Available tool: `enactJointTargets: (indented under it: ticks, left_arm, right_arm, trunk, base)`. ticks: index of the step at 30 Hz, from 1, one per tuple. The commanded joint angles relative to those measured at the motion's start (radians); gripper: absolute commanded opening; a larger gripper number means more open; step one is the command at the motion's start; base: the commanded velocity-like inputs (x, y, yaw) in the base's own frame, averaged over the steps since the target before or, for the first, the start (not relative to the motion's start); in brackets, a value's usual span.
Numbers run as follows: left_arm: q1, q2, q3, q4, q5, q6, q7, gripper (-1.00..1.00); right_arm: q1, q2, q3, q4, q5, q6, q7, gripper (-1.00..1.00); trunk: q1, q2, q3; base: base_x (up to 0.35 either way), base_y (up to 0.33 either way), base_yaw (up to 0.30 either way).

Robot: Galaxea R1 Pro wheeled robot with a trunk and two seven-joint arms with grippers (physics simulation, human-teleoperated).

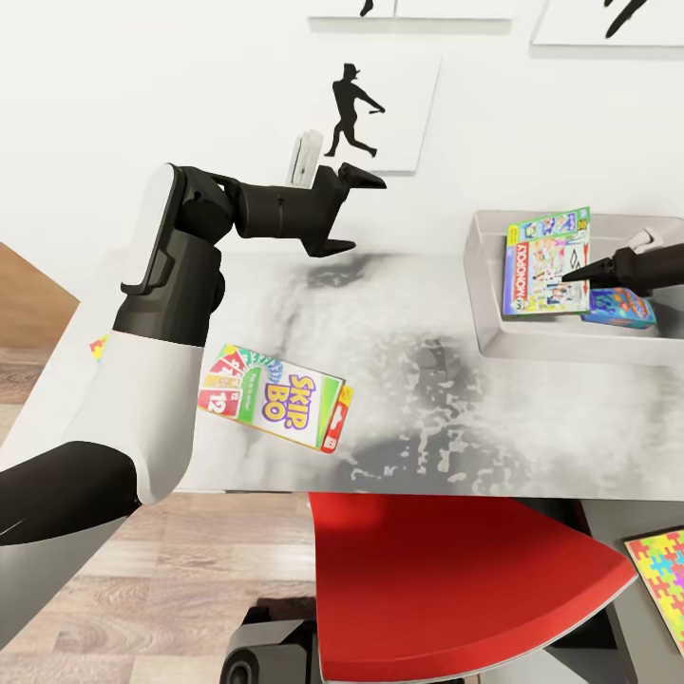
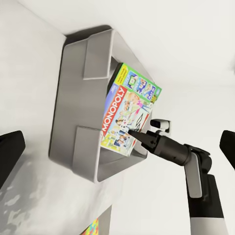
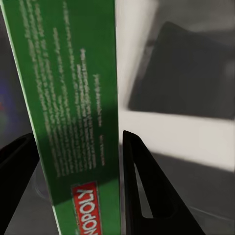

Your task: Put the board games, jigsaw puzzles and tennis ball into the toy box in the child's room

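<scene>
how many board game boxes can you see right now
3: SKIP BO box on the table; Monopoly box and blue box in the toy box. Others may be hidden.

The table has a light grey, mottled top. A SKIP BO box lies flat near its front left edge. The shallow grey toy box sits at the right, well apart from it.

You see: red chair tucked under desk edge | baseball-player silhouette print on white wall | wood-plank floor
</scene>
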Motion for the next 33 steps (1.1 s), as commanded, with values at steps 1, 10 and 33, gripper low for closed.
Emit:
enactJointTargets:
  ticks: [1, 10, 33]
  left_arm:
    - [-0.001, -0.001, 0.001, 0.000, 0.009, 0.000, 0.010, 1.00]
    - [-0.002, 0.000, 0.001, -0.001, 0.009, 0.001, 0.011, 1.00]
    - [-0.001, 0.001, 0.001, 0.000, 0.009, 0.001, 0.012, 1.00]
  right_arm:
    - [-0.001, -0.001, 0.005, -0.002, -0.004, 0.005, 0.007, -1.00]
    - [-0.001, -0.002, 0.007, -0.009, -0.003, -0.002, 0.007, -1.00]
    - [-0.002, -0.034, 0.010, -0.013, -0.001, -0.042, 0.006, -1.00]
  trunk:
    - [0.000, -0.001, -0.002]
    - [0.000, -0.001, -0.008]
    - [0.000, -0.001, -0.030]
  base:
    - [0.000, 0.000, 0.000]
    - [0.000, 0.000, 0.000]
    - [0.000, 0.000, 0.000]
